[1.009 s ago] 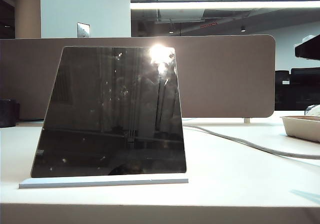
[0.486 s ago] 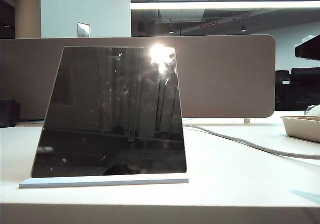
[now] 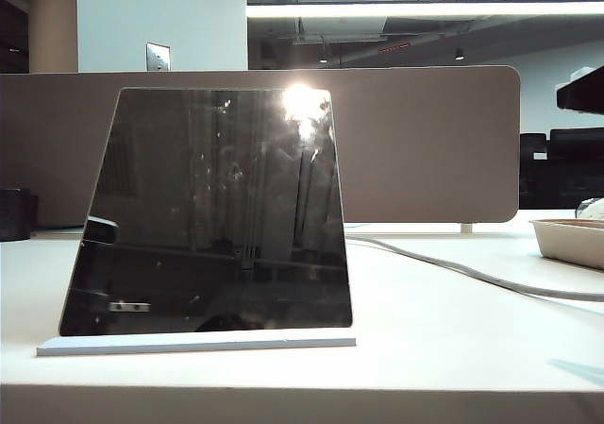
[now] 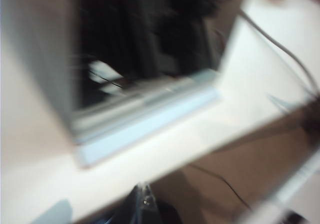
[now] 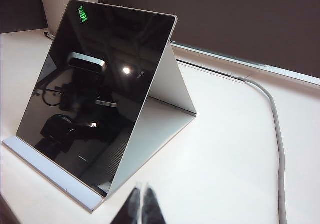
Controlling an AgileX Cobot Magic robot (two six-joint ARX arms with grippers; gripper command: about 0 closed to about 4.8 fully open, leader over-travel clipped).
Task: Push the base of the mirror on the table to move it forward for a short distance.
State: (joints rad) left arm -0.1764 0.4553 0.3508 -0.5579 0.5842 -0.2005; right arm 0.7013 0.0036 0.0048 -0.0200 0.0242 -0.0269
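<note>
The mirror, a dark glossy tilted panel, stands on its thin white base near the front edge of the table. Only my right gripper shows directly in the exterior view. The left wrist view is blurred. In it my left gripper is shut and sits at the table's front edge, short of the base and mirror. My right gripper is shut with nothing in it. It hovers well to the right of the mirror and its white back support.
A grey-white cable runs across the table behind and to the right of the mirror. A white tray sits at the right edge. A brown divider closes the back. A dark object stands at the far left.
The mirror and base have not moved. A dark shape has appeared in the mirror's reflection at its lower left.
</note>
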